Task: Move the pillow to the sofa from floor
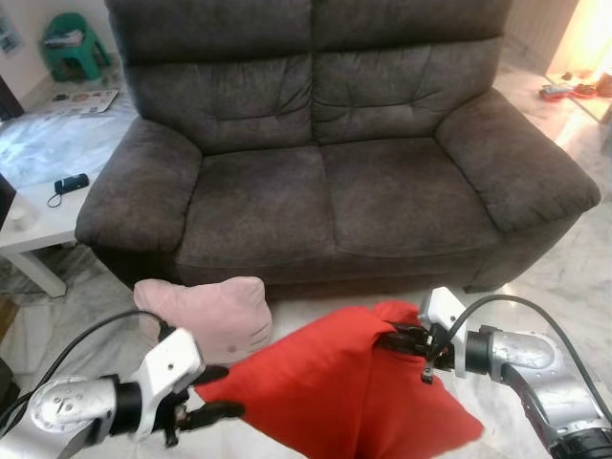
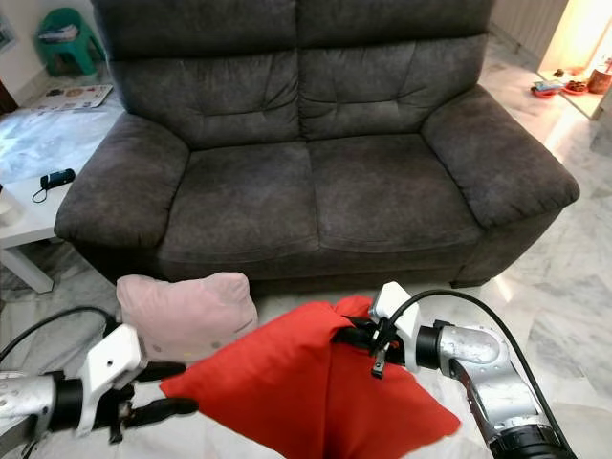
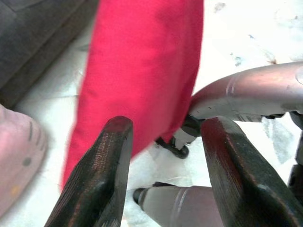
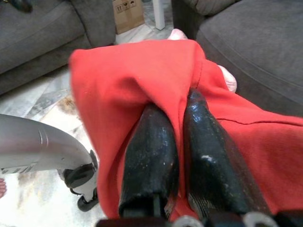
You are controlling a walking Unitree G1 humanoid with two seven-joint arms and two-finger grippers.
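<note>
1. Red pillow (image 1: pixel 335 392) hangs off the floor (image 1: pixel 564 287) in front of the dark grey sofa (image 1: pixel 335 182), pinched at its top edge by the right pincer (image 1: pixel 390 338).
2. Right wrist view: both black fingers (image 4: pixel 151 161) clenched tight on a fold of red fabric, cloth bunched between them; a cardboard box (image 4: pixel 127 13) stands past the sofa corner, only its edge seen in the left head view.
3. Left pincer (image 1: pixel 212 394) sits just beside the pillow's lower left corner, fingers spread, gripping nothing.
4. Left wrist view: the two fingers (image 3: pixel 102 175) stand apart with the pillow hanging ahead of them, not between them; the right silver arm (image 3: pixel 251 94) crosses behind.
5. Head views add a pink cat-face pillow (image 1: pixel 206 316) on the floor against the sofa front, left of the red one.
6. White desk (image 1: pixel 43 225) at left carries a small black device (image 1: pixel 71 184); a green stool (image 1: pixel 75 43) stands behind.
</note>
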